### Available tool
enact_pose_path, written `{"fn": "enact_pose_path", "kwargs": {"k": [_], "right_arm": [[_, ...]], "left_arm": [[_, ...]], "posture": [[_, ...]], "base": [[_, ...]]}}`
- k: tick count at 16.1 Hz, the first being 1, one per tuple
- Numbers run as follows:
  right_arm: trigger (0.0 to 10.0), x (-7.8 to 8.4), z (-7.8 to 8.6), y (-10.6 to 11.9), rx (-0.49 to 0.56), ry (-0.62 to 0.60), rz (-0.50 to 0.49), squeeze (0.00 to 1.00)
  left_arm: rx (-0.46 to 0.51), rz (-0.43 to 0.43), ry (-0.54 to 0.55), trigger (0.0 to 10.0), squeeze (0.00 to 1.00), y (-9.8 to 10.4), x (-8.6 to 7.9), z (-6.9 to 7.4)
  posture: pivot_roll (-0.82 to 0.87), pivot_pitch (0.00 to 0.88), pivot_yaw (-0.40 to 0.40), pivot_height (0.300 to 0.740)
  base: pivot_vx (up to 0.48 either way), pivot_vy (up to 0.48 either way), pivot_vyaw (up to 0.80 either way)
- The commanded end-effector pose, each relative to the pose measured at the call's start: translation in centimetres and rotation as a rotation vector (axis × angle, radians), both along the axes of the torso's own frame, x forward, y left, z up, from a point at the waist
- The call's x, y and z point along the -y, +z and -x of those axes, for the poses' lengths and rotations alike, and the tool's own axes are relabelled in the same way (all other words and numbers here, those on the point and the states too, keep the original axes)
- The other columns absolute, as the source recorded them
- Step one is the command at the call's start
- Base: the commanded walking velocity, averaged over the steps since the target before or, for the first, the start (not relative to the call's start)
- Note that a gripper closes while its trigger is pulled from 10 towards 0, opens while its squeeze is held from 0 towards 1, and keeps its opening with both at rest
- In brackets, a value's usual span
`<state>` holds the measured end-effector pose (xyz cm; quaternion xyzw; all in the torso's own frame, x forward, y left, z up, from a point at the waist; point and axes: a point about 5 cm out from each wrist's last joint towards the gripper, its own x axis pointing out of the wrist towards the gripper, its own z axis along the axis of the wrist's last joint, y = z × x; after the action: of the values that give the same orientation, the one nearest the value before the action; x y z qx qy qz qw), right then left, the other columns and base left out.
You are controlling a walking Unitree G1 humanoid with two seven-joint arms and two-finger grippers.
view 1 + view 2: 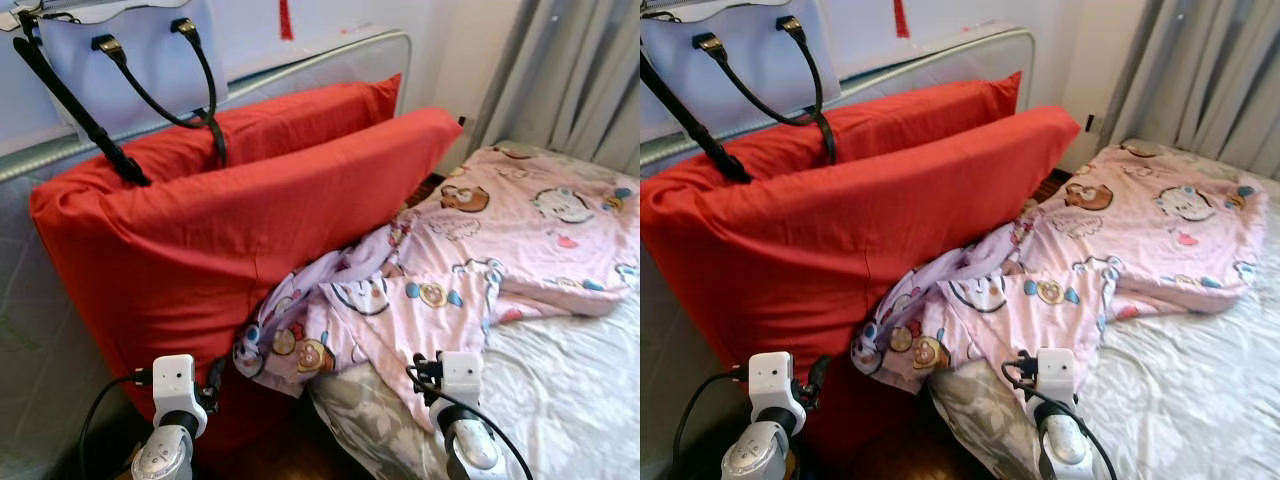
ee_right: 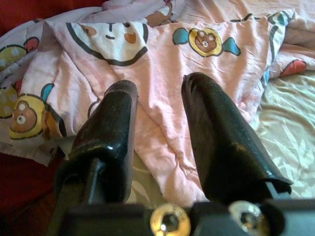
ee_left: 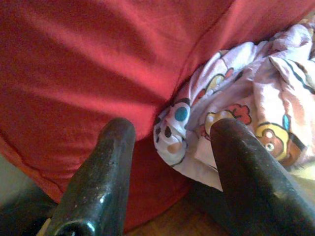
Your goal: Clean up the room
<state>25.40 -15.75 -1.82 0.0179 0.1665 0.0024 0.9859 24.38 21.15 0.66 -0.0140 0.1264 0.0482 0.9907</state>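
Pink cartoon-print blanket (image 1: 470, 250) spread rumpled over the bed (image 1: 570, 380), one bunched corner spilling off the edge against the big red cushion (image 1: 230, 230). Right gripper (image 2: 157, 93) hovering just above the blanket, fingers parted, holding nothing. Left gripper (image 3: 172, 130) low beside the cushion, spread wide and empty, pointed at the hanging blanket corner. One folded red cushion propped upright against a mattress (image 1: 330, 60), pale handbag (image 1: 130, 50) on top with black straps draped down. Grey curtains (image 1: 580, 70) behind the bed.
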Motion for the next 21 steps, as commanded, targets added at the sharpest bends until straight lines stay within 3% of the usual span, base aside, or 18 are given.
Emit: {"fn": "enact_pose_path", "kwargs": {"k": [1,9,11,21], "right_arm": [[10.0,-0.09,-0.31,0.21,0.007,0.0,-0.003,0.0],[10.0,-0.51,-0.39,-0.01,-0.024,0.031,0.008,0.0],[10.0,-0.73,-0.43,-0.09,-0.033,0.043,0.009,0.0],[10.0,-0.89,-0.55,0.22,0.0,0.033,-0.012,0.0]], "left_arm": [[-0.001,0.004,-0.004,10.0,0.0,0.02,0.1,0.01],[0.0,0.017,-0.018,10.0,0.0,0.01,0.38,0.02],[-0.001,0.018,-0.021,10.0,0.0,0.03,0.44,-0.03],[-0.002,0.019,-0.029,10.0,0.0,0.19,0.43,-0.25]], "posture": [[0.05,0.0,-0.002,0.671],[0.05,0.0,-0.003,0.671],[0.05,0.0,-0.002,0.652],[0.06,0.0,0.003,0.647]], "base": [[0.0,0.0,0.0],[0.0,0.0,0.0],[0.0,0.0,0.0],[0.0,0.0,0.0]]}}
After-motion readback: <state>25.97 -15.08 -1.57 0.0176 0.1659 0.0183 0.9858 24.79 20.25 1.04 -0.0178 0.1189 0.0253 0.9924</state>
